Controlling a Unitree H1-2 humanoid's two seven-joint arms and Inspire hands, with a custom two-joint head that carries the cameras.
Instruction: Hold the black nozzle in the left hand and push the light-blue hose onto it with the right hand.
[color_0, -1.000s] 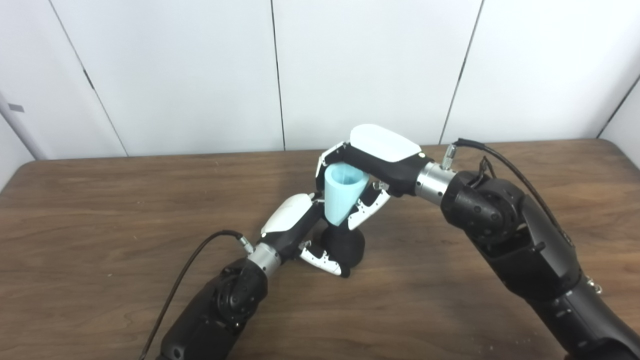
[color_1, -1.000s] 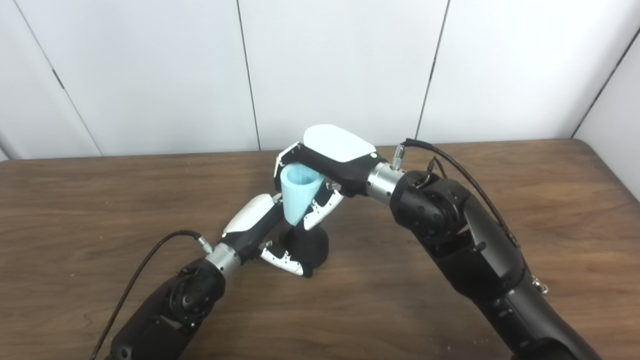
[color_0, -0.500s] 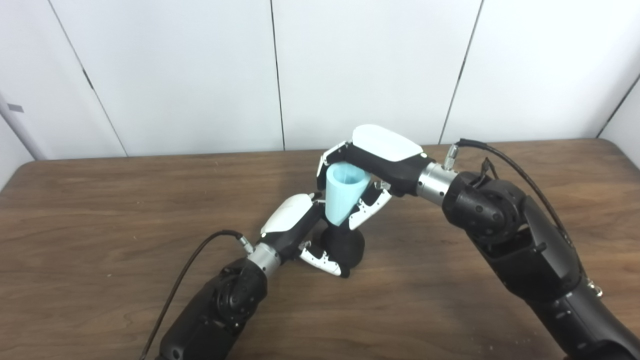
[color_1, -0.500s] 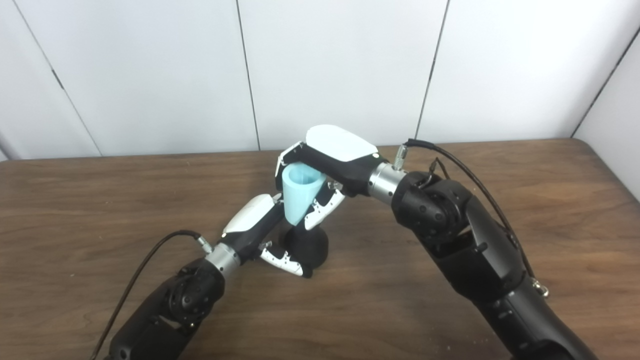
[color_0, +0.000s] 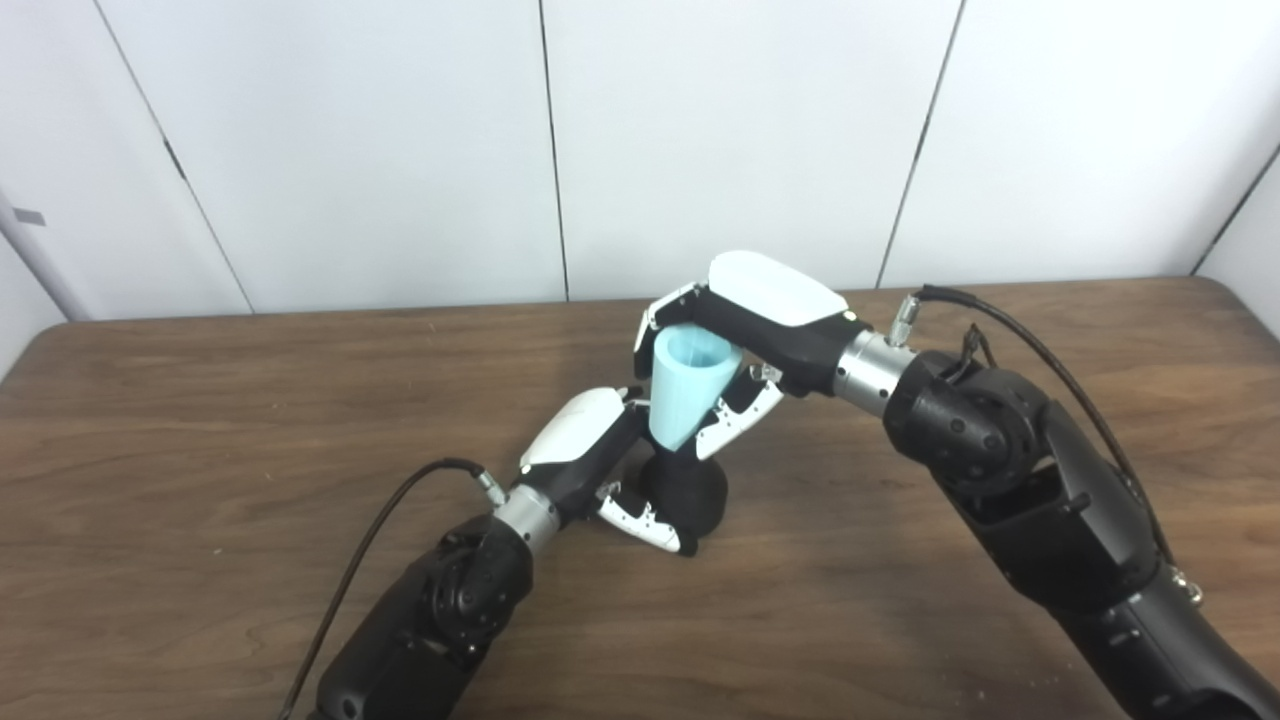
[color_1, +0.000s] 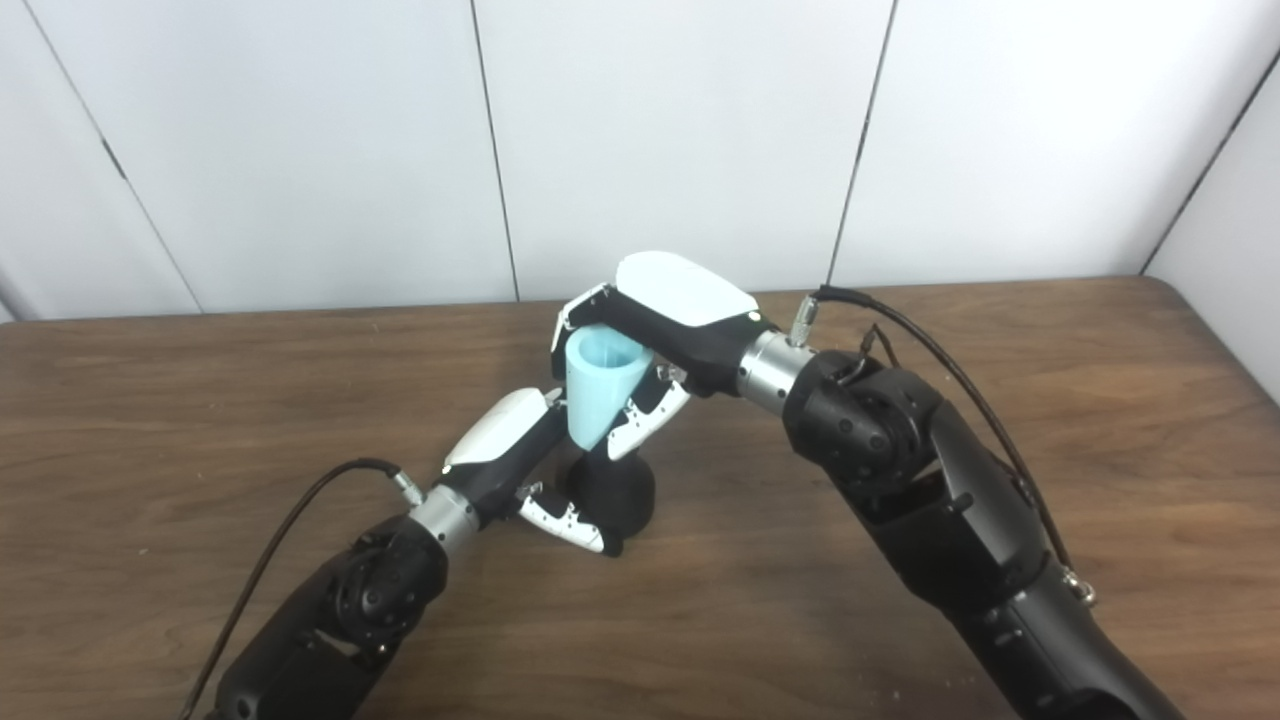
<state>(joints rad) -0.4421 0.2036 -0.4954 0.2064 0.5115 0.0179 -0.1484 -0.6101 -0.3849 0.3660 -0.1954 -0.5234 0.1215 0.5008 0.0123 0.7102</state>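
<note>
A: We logged the black nozzle (color_0: 688, 492) standing upright on the wooden counter (color_0: 200, 420), near its middle. Its wide dark base sat on the wood and its narrow neck pointed up.

B: And the left robot hand (color_0: 600, 470)?

A: We saw it closed around the nozzle's base from the left. Its white-tipped fingers (color_0: 645, 522) curled across the front of the base, low against the counter. We recorded it as gripping the nozzle.

B: Where did we put the light-blue hose (color_0: 683, 385)?

A: Directly above the nozzle. It looked like a tapered tube, wide open end up, narrow end down. Its lower tip met the top of the nozzle's neck. We could not tell how far, if at all, the neck sat inside it.

B: The right robot hand (color_0: 745, 335)?

A: It came in from the right and wrapped the hose's upper part, white back plate facing up. Some fingers (color_0: 740, 412) reached down the right side of the hose, others hooked over the far rim. We noted it as closed on the hose.

B: Anything else we marked?

A: A black cable (color_0: 380, 530) trailing from the left wrist over the counter, and white wall panels (color_0: 350, 150) behind.
</note>
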